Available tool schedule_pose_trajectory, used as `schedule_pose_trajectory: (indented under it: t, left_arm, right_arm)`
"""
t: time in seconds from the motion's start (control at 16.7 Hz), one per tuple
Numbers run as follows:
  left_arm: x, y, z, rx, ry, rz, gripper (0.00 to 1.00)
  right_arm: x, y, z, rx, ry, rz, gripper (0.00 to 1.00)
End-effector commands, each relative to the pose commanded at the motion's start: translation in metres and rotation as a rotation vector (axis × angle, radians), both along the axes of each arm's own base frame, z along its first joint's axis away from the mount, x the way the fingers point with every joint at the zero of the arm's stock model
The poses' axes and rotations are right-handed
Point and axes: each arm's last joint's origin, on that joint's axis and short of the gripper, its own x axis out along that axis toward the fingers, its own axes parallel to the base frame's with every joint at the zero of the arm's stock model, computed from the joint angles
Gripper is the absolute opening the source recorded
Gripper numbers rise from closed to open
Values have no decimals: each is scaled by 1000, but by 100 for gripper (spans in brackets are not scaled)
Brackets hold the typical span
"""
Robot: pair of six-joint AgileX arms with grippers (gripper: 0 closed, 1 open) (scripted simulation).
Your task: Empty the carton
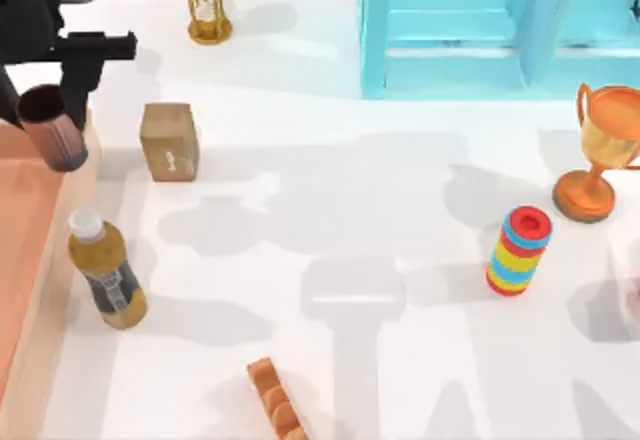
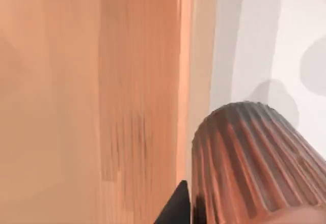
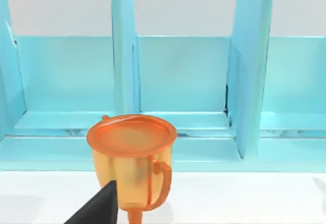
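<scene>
Left gripper pinching ribbed brown cup, above inner wall of carton at desk left edge. Bottle stands outside already. Judgement: emptying nearly done; cup not yet set down.

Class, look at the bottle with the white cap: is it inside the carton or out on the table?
Out. The bottle stands upright on the white table, beside the carton wall.

AgileX's left arm reaches in from the 10 o'clock corner of the table, its left gripper closed around a ribbed brown cup. The right gripper shows a dark fingertip, its state unclear.
</scene>
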Motion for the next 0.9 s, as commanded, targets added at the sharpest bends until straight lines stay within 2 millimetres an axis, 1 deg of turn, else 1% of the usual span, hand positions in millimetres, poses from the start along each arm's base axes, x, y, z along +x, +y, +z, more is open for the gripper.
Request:
schedule_pose_trajectory:
  t: [0.12, 0.24, 0.3, 0.36, 0.42, 0.48, 0.54, 0.6, 0.9]
  left_arm:
    - [0, -66, -22, 17, 35, -4, 0]
    - [-11, -128, -44, 48, 57, -6, 0]
    - [-18, -153, -52, 59, 56, -7, 0]
    - [-25, -174, -57, 62, 44, -8, 0]
    - [-31, -190, -59, 58, 29, -8, 0]
    - [-36, -202, -59, 47, 11, -9, 0]
    - [-39, -210, -58, 35, -5, -9, 0]
    - [-40, -213, -56, 28, -13, -9, 0]
    - [-40, -212, -59, 31, -6, -9, 0]
  right_arm:
    - [0, 0, 0, 0, 0, 0, 100]
    - [0, 0, 0, 0, 0, 0, 100]
    - [0, 0, 0, 0, 0, 0, 100]
    - [0, 0, 0, 0, 0, 0, 100]
    - [0, 0, 0, 0, 0, 0, 100]
    - [0, 0, 0, 0, 0, 0, 100]
    - [0, 0, 0, 0, 0, 0, 100]
    - [0, 0, 0, 0, 0, 0, 100]
    - [0, 0, 0, 0, 0, 0, 100]
